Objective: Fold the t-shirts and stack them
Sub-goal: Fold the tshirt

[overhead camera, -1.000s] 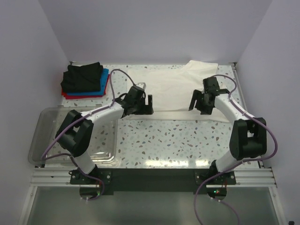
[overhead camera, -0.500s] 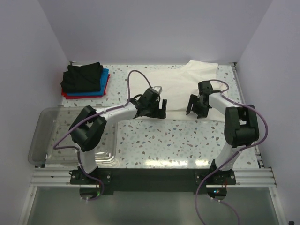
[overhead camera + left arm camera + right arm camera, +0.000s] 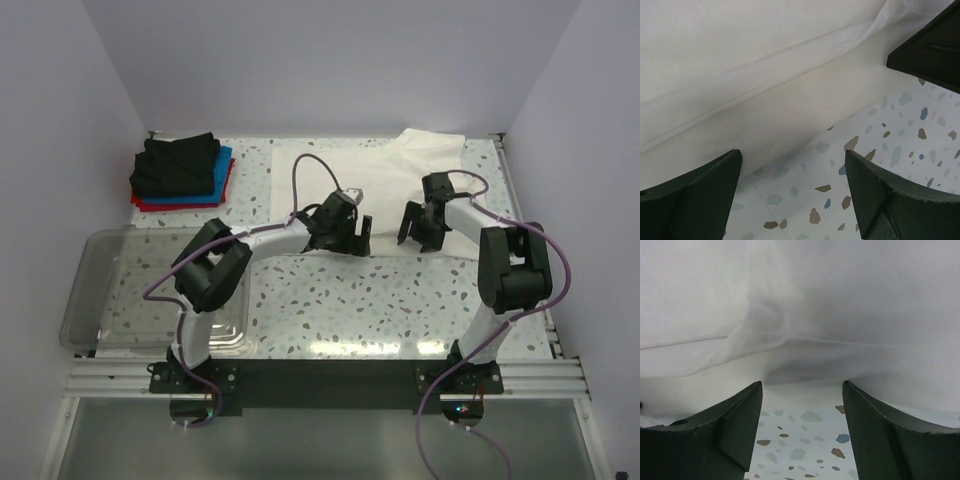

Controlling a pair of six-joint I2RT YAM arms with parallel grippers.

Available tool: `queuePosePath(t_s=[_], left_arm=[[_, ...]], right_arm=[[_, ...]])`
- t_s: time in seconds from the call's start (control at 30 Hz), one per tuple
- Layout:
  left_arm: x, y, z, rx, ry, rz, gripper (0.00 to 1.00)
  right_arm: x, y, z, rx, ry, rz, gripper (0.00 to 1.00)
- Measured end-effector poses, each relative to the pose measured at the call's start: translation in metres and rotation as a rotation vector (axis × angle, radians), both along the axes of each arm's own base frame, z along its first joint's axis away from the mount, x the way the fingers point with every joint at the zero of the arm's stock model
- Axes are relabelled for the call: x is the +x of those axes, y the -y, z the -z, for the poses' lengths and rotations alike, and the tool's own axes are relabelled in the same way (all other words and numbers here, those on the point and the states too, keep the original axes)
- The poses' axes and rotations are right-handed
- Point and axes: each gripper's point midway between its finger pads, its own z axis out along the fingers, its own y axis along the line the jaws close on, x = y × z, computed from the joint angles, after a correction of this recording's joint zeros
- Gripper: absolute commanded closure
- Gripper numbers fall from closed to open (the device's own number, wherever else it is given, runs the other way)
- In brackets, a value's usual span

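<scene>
- Top external view: a white t-shirt (image 3: 375,185) lies spread out flat at the far side of the table (image 3: 340,300), from about 12 o'clock to 1 o'clock.
- The shirt's near edge runs across the middle of the table, and both grippers sit at that edge.
- The left gripper (image 3: 348,243) is at about 7 o'clock on the shirt. Its two fingers are spread wide apart, with nothing between them.
- In the left wrist view, the hem of the shirt runs just past the finger tips. Bare speckled table shows between the fingers.
- The right gripper (image 3: 420,236) is at about 5 o'clock on the shirt. Its fingers are apart too, and they hold nothing.
- In the right wrist view, the hem sits just past the tips, with a small wrinkle in the cloth there. I cannot tell if the tips touch the cloth.
- A stack of folded t-shirts (image 3: 182,172) sits at 10 o'clock on the table. The black t-shirt (image 3: 178,160) is on top, the blue t-shirt (image 3: 222,165) is under it, and the red t-shirt (image 3: 160,205) is at the bottom.
- A clear plastic tub (image 3: 100,300) sits at 8 o'clock, close to the white t-shirt.
</scene>
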Motion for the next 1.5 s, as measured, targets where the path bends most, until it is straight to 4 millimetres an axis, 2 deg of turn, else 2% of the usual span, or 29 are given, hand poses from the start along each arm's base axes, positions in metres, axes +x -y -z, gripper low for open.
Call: queuePosePath(t_s=[0.2,0.83,1.13,1.5], left_arm=[[0.007,0.004,0.006,0.002,0.011,-0.006,0.11],[0.029,0.001,0.005,0.007,0.081,-0.040,0.10],[0.050,0.002,0.002,0.039,0.148,-0.022,0.10],[0.081,-0.010,0.002,0.090,0.210,-0.028,0.09]], right_arm=[[-0.001,0.000,0.001,-0.001,0.000,0.000,0.32],[-0.002,0.001,0.001,0.001,0.030,-0.002,0.32],[-0.003,0.001,0.001,-0.001,0.032,-0.010,0.32],[-0.003,0.001,0.001,-0.001,0.043,-0.015,0.33]])
